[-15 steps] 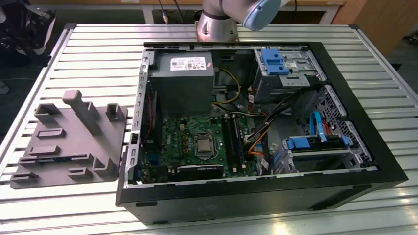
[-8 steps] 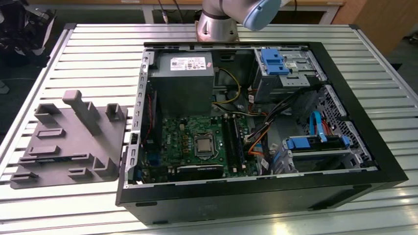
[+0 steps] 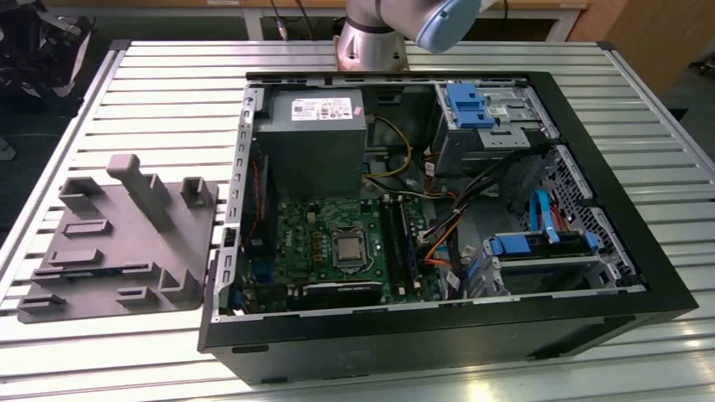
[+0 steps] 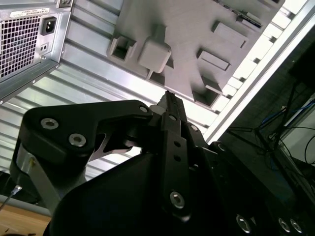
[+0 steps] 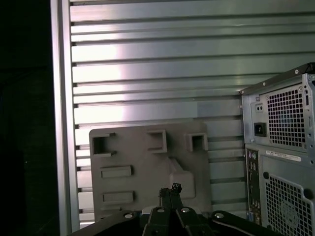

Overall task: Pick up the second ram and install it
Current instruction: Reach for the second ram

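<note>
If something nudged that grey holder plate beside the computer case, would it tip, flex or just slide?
Probably just slide: the grey holder plate lies flat on a broad base on the slatted table. It looks like rigid moulded blocks, so flexing seems unlikely. Its tall posts might catch a push, yet tipping seems doubtful.

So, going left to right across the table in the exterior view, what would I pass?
Grey moulded tray → green motherboard → orange cables → blue drive bracket; the last three sit inside the open computer case.
</note>
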### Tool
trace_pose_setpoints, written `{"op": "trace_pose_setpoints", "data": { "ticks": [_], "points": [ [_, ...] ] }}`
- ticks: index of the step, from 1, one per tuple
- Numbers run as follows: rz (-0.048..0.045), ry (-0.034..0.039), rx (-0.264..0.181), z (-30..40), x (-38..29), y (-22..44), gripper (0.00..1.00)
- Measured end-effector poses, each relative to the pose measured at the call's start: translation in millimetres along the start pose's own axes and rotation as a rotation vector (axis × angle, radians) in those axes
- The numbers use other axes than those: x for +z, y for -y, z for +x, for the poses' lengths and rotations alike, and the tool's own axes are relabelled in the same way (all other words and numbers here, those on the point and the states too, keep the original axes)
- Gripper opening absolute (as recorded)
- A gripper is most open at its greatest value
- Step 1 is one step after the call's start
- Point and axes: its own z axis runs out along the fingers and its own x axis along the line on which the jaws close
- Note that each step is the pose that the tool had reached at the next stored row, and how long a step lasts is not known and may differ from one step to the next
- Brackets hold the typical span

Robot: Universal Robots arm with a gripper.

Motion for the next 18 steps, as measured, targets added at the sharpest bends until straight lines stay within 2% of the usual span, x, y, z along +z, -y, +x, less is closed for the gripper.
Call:
{"op": "trace_pose_setpoints", "data": {
  "ticks": [18],
  "points": [
    [0.0, 0.0, 0.0, 4.1, 2.7, 7.3, 0.11]
  ]
}}
